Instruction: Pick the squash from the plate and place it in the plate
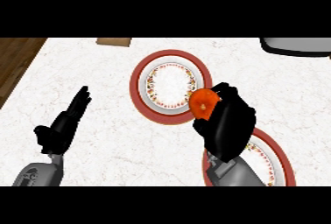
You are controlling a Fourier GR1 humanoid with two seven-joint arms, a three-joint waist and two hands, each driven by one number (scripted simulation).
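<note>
We see the right hand [225, 124] curled round the squash [205, 103], holding it above the desk [103, 87]. The squash is orange, its stem end facing up toward us. It sits over the right rim of the far plate [170, 85], overlapping the red border and the edge of the floral ring. We can't tell whether it touches the plate or hangs clear of it.

The near plate [279, 162] lies at lower right, mostly hidden under the right forearm; only its right side shows, same red rim and floral band. The two plates sit just beside each other.

Our left hand [65, 124] is at lower left, fingers straight and pointing up, holding nothing, well apart from both plates.

At the top edge: a brown board [114, 41] and a dark grey object [297, 46] at the corner, both cut off. A wood floor [16, 59] shows left of the desk.
</note>
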